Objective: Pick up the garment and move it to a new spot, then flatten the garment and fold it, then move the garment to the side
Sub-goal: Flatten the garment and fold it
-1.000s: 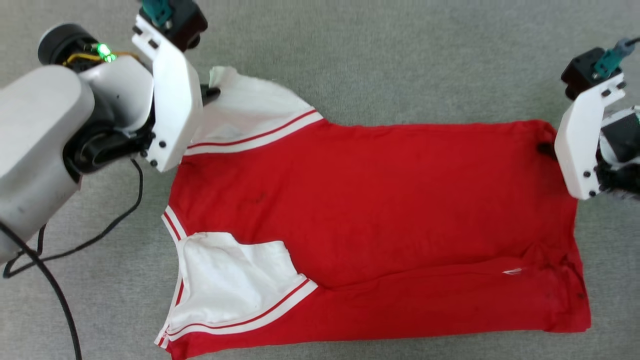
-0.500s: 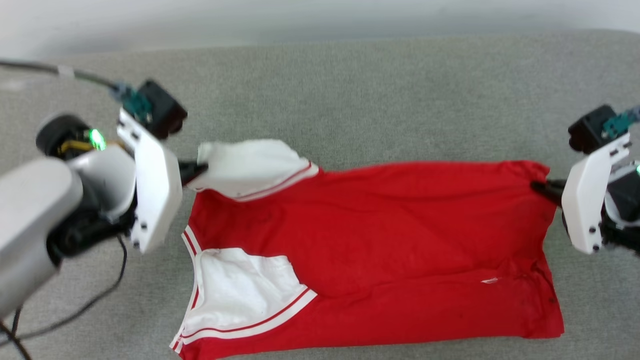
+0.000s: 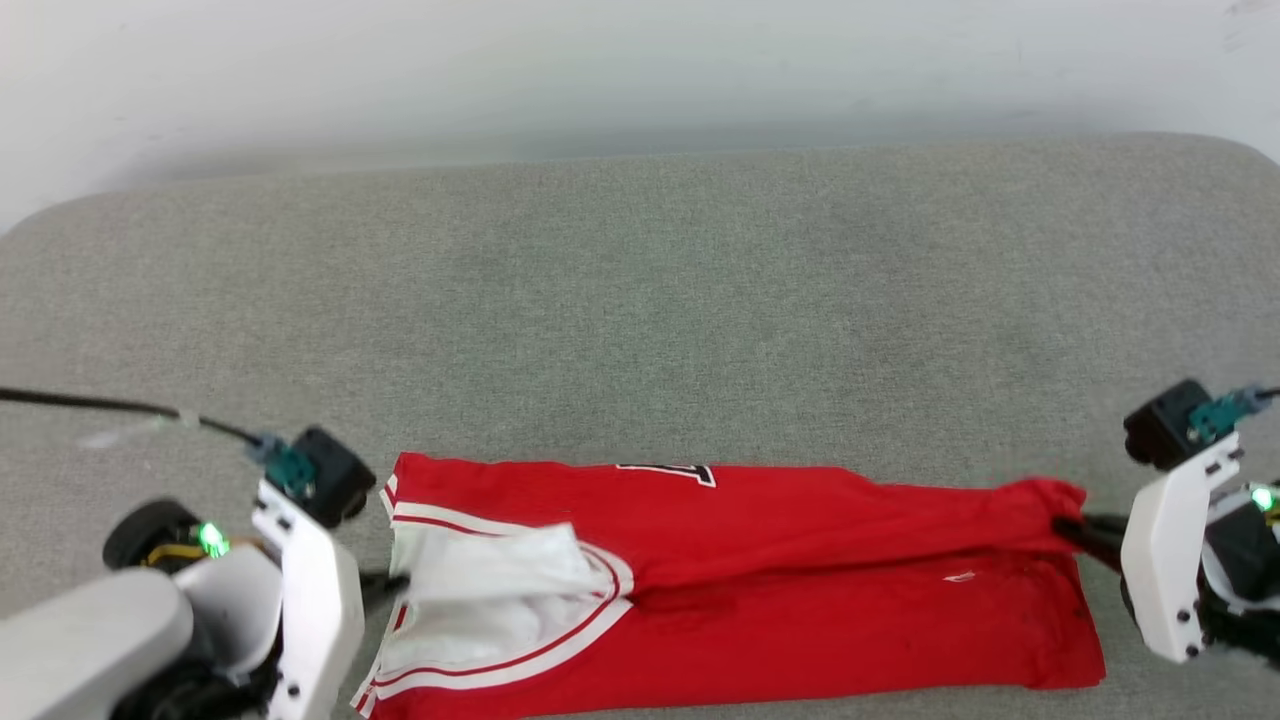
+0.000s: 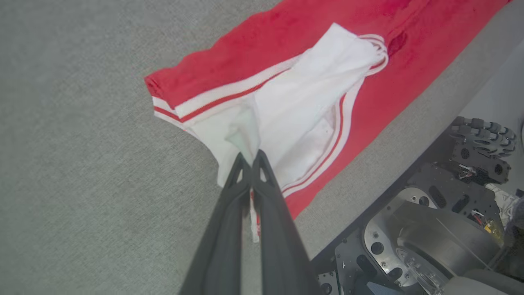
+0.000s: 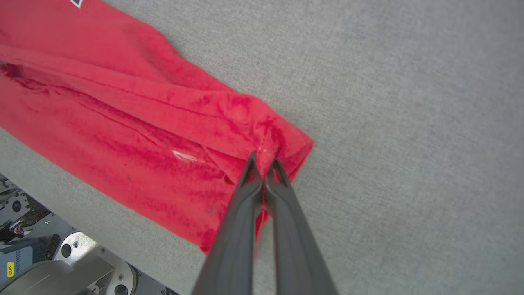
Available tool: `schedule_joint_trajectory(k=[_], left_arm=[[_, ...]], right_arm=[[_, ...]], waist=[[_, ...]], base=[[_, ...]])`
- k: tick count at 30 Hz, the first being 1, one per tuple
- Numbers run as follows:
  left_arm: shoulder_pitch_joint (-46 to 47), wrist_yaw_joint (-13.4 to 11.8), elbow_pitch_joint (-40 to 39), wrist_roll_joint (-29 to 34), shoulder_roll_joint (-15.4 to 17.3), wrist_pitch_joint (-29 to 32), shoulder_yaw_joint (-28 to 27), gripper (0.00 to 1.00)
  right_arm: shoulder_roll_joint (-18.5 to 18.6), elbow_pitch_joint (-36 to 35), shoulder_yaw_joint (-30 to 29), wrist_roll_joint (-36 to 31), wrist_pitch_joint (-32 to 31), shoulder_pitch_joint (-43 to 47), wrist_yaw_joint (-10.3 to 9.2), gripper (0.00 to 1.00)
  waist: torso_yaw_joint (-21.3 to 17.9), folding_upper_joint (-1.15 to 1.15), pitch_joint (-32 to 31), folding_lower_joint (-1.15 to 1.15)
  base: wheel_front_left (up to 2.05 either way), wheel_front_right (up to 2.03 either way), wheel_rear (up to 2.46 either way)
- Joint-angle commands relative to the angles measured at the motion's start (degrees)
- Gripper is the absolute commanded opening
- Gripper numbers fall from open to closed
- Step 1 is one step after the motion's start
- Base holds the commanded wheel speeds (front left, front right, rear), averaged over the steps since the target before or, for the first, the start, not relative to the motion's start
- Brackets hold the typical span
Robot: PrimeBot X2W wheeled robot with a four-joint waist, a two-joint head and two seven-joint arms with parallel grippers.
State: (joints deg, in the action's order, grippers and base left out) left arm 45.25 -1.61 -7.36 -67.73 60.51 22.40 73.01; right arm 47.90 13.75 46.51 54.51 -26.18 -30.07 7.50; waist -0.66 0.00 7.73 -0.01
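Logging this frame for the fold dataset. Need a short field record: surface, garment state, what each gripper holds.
surface: grey fabric-covered surface
garment: red jersey-style shirt with white short sleeves, doubled over lengthwise, long axis running left to right
print: black white-outlined marking partly visible at the far edge
left: left gripper shut on white sleeve cloth
right: right gripper shut on a bunched red corner at the opposite end
fold status: lengthwise fold under way, neither corner released yet

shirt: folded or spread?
Shirt folded lengthwise: top layer doubled over the lower one, print peeking at the far crease. Left hand pinches the sleeve, right hand the hem corner.
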Motion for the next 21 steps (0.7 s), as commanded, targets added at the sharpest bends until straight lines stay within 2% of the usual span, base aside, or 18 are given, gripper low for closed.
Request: schedule_joint_trajectory(k=[1, 11, 12, 13, 14, 15, 18, 21], left_arm=[[-2.11, -0.50, 0.18, 0.52, -0.25, -0.39, 0.07, 0.00], [-9.75, 0.79, 7.19, -0.29, -5.36, -1.52, 0.18, 0.00], [-9.82, 0.77, 7.99, -0.34, -5.85, -2.06, 0.04, 0.26], [-9.85, 0.67, 8.50, -0.01, -6.25, -2.86, -0.20, 1.00], [-9.96, 0.63, 8.78, -0.01, -6.52, -3.70, -0.57, 1.00], [-9.99, 0.50, 8.92, 0.18, -6.52, -4.76, -0.89, 1.00], [-9.88, -0.75, 8.45, 1.64, -5.87, -8.52, -2.19, 1.00], [-10.49, -3.22, 7.34, 3.24, -5.55, -14.11, -4.17, 1.00]], right_arm=[[0.09, -0.06, -0.34, 0.11, 0.40, 1.70, -0.03, 0.00], [-4.45, 5.42, 0.86, -1.23, -1.25, 5.88, -0.03, 0.00], [-4.70, 6.08, 1.02, -1.70, -1.15, 5.74, -0.04, 0.00], [-4.90, 6.58, 0.98, -1.81, -1.14, 5.70, -0.04, 0.04], [-5.17, 6.67, 0.50, -1.70, -0.76, 5.55, -0.05, 0.42], [-5.30, 6.48, -0.37, -1.86, 0.15, 5.16, -0.05, 1.00], [-5.05, 4.74, -2.29, -2.40, 2.87, 4.64, -0.03, 1.00], [-4.47, 2.24, -5.34, -1.77, 5.76, 5.64, -0.03, 1.00]], waist=[[-0.07, 0.00, 0.12, 0.01], [-0.27, 0.00, 1.74, 0.01], [-0.24, 0.00, 1.66, 0.01], [-0.24, 0.00, 1.50, 0.01], [-0.29, 0.00, 1.25, 0.01], [-0.34, 0.00, 0.97, 0.01], [-0.47, 0.00, -0.18, 0.01], [-0.49, 0.00, -1.22, 0.01]], base=[[0.00, 0.00, 0.00], [0.00, 0.00, 0.00], [0.00, 0.00, 0.00], [0.00, 0.00, 0.00], [0.00, 0.00, 0.00], [0.00, 0.00, 0.00], [0.00, 0.00, 0.00], [0.00, 0.00, 0.00]])
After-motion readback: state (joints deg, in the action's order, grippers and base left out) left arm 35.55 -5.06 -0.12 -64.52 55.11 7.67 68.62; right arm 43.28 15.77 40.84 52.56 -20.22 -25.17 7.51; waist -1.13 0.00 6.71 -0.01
